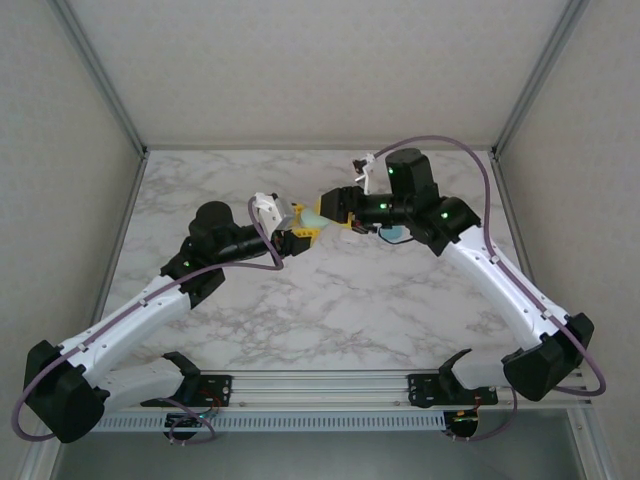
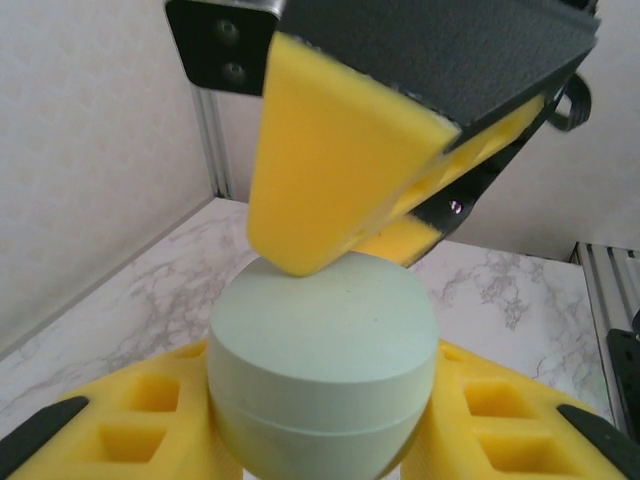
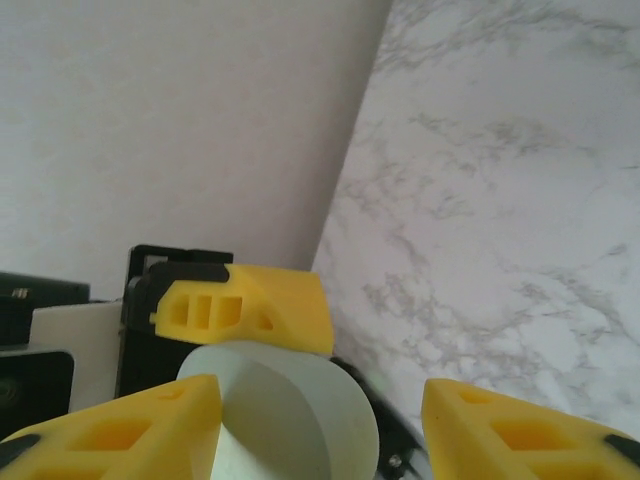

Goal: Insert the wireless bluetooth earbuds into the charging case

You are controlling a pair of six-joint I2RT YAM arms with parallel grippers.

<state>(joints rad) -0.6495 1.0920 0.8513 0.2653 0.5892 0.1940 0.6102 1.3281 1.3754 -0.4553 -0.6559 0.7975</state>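
A mint green charging case (image 1: 312, 218) hangs above the middle of the table where the two grippers meet. My left gripper (image 2: 320, 420) is shut on it, yellow fingers (image 2: 120, 420) pressed to both its sides. The case (image 2: 322, 350) is round, with a seam line below its flat top. One finger of my right gripper (image 2: 340, 170) rests on the case's top edge. In the right wrist view, the right gripper (image 3: 320, 425) stands open: one fingertip (image 3: 120, 430) is against the case (image 3: 290, 410) and the other is well clear of it. The earbuds are out of view.
A light blue object (image 1: 397, 234) lies on the marble table (image 1: 330, 310) under the right arm. White walls and metal posts (image 1: 112, 100) close in the back and sides. The arm bases sit on a rail (image 1: 320, 385) at the near edge.
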